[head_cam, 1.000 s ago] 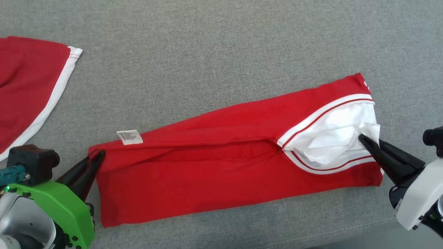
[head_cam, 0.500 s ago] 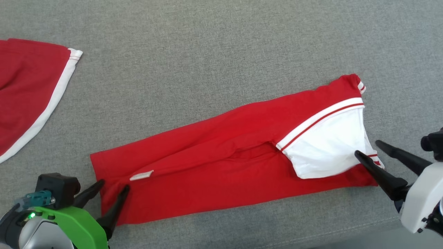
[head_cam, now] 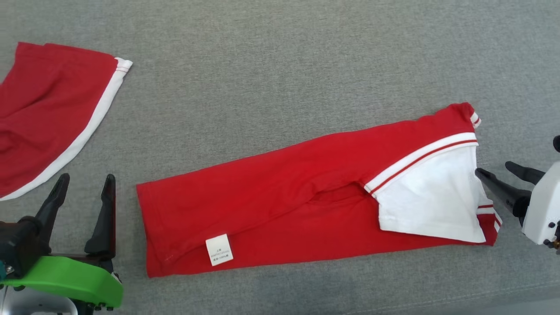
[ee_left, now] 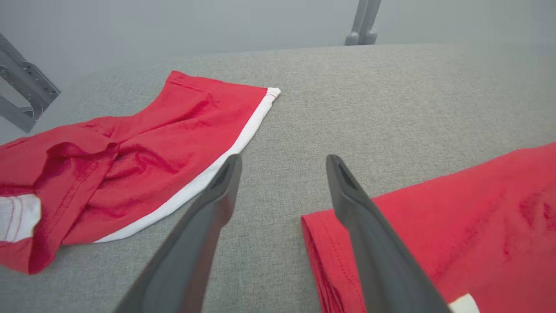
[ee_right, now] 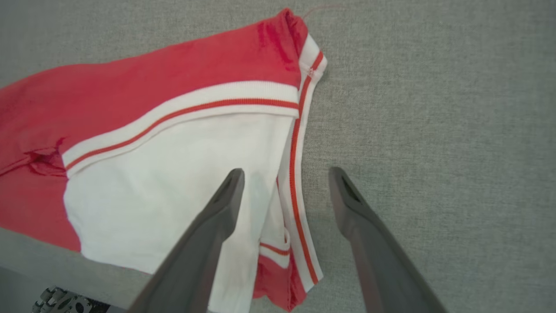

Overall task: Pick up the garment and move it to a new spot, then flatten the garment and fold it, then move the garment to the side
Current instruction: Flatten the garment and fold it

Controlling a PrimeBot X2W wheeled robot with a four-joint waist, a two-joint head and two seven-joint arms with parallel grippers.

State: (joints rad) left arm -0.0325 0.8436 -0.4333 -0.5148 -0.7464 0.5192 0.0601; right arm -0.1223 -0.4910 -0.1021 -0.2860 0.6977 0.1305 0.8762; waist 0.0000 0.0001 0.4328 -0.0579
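Two lengthwise folds look already made: the garment [head_cam: 280,205] lies as a narrow red strip on the grey padded surface [head_cam: 280,65], well apart from the second red garment [head_cam: 48,113] and to its right in the head view. Its white care label [head_cam: 219,249] is on the end nearer that second garment, and its white, stripe-edged panel [head_cam: 433,197] is on the far end. The left gripper [head_cam: 87,177] stands between the second garment and the strip's near end, fingers spread wide, empty and touching neither cloth. The right gripper [head_cam: 493,168] sits at the strip's end farthest from the second garment, fingers parted and empty. One of its tips is at the panel's edge; whether it touches I cannot tell. By my reading, pickup, relocation and flattening are done and folding is partway. What seems left is a crosswise fold, then moving the garment aside.
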